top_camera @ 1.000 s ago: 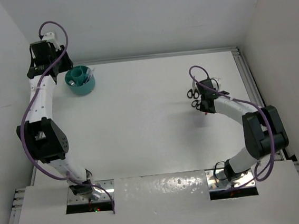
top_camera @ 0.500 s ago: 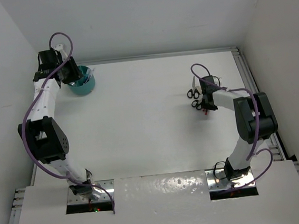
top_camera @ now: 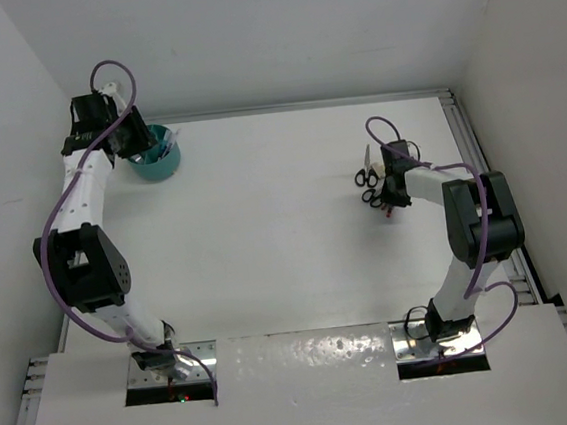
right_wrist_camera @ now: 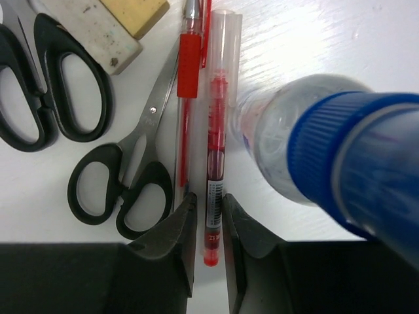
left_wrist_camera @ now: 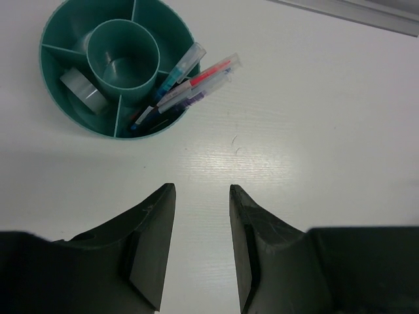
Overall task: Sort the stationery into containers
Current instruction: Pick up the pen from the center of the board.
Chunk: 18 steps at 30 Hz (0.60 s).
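The round teal organiser stands at the far left and holds several pens and a tape ring. My left gripper is open and empty above the table beside it. At the far right lie two black-handled scissors, a beige block, a thin red pen, a red pen with a clear cap and a blue-capped bottle. My right gripper is closed narrowly round the tail of the clear-capped red pen, which lies on the table.
A white block lies against the beige one. The bottle looms close to the right wrist camera. A metal rail runs along the table's right edge, and walls stand behind and at both sides.
My left gripper swung from behind the organiser to just beside it. My right arm's elbow folded back and its gripper settled lower over the pens.
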Available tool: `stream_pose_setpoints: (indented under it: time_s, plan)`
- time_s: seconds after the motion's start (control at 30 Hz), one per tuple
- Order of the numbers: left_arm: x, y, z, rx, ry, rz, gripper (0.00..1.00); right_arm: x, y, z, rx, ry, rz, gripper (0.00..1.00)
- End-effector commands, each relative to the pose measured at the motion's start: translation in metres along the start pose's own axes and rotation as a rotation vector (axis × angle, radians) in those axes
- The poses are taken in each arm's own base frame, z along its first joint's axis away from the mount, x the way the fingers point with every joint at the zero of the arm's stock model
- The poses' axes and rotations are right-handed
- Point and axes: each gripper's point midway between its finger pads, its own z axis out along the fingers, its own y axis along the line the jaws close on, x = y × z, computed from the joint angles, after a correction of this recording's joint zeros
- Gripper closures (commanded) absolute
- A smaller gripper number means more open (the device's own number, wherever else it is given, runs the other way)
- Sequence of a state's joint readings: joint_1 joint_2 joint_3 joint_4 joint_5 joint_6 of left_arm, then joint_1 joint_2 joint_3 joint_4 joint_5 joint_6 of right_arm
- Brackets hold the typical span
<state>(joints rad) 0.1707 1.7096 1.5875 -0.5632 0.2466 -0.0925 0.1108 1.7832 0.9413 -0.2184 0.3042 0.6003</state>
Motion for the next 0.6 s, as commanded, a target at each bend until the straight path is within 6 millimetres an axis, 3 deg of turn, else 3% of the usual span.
stream_pose_setpoints:
  time_s: [0.0,0.27,0.3,0.4,0.57]
  plan:
    - [-0.026,-0.016,-0.023,0.021,-0.1,0.005,0.64,0.005,0.006,-0.001,-0.027,0.011,0.035,0.79]
    - [-0.03,-0.025,-0.033,0.029,-0.124,0.014,0.64,0.019,-0.003,-0.004,0.041,0.042,0.013,0.81]
    - [-0.031,-0.027,-0.036,0.031,-0.129,0.014,0.64,0.02,-0.003,-0.006,0.045,0.039,0.004,0.83]
    - [-0.033,-0.03,-0.042,0.036,-0.143,0.019,0.64,0.026,-0.004,-0.008,0.053,0.049,-0.009,1.0]
    - [-0.035,-0.039,-0.05,0.054,-0.158,0.038,0.64,0.03,0.001,-0.018,0.031,0.02,-0.019,1.0]
